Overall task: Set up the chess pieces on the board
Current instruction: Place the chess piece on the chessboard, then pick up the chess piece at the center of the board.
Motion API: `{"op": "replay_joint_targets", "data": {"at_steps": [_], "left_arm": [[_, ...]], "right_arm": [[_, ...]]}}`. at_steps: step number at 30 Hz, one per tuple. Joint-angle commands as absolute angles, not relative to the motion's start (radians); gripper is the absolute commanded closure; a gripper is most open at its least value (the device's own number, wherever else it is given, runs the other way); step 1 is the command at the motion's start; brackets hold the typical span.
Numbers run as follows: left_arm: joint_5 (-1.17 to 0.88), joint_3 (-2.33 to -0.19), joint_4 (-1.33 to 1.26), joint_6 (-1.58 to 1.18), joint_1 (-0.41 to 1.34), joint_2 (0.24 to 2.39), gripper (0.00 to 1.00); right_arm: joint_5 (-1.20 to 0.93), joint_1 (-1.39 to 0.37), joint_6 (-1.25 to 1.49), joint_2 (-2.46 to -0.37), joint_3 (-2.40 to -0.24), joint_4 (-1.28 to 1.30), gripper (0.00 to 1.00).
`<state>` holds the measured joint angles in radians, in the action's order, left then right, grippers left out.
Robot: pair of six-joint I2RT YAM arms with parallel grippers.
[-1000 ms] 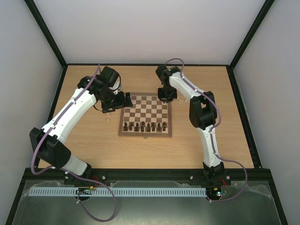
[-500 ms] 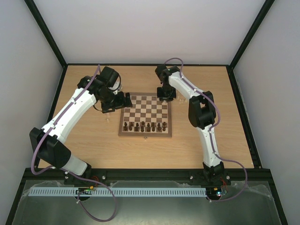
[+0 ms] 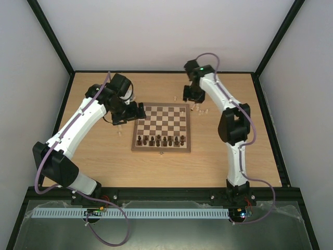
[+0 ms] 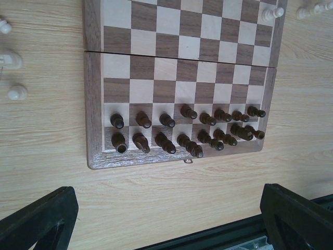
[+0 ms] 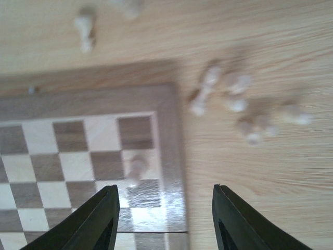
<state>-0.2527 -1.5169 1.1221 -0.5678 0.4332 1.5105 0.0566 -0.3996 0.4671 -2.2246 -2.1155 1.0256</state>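
The board (image 3: 161,127) lies in the middle of the table. Dark chess pieces (image 4: 184,130) fill its two near rows. One pale piece (image 5: 135,171) stands on a square by the board's far right corner; it also shows in the left wrist view (image 4: 272,13). Several pale pieces (image 5: 237,104) lie loose on the table right of that corner, a few more (image 4: 15,92) left of the board. My left gripper (image 4: 166,224) is open and empty, hovering beside the board's left edge (image 3: 136,110). My right gripper (image 5: 171,219) is open and empty above the far right corner (image 3: 193,96).
Pale pieces lie on the table just behind the board. The light wood tabletop (image 3: 234,151) is fenced by a black frame. The right wrist view is blurred.
My right gripper has lifted off the board's far right corner and moved back and to the right. The left arm has not moved.
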Motion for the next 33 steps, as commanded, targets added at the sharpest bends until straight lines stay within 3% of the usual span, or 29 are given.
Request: {"op": "replay_joint_targets", "data": {"at_steps": [1, 9, 33], "left_arm": [[-0.249, -1.511, 1.157, -0.556, 0.425, 1.490, 0.01], [-0.247, -1.513, 1.163, -0.545, 0.417, 1.487, 0.01], [-0.242, -1.503, 1.179, -0.541, 0.399, 1.462, 0.01]], "right_arm": [[0.066, -0.275, 0.519, -2.157, -2.081, 1.074, 0.50], [0.087, -0.180, 0.533, -2.208, -2.087, 1.106, 0.51], [0.060, -0.167, 0.529, -2.293, -1.981, 1.062, 0.60]]}}
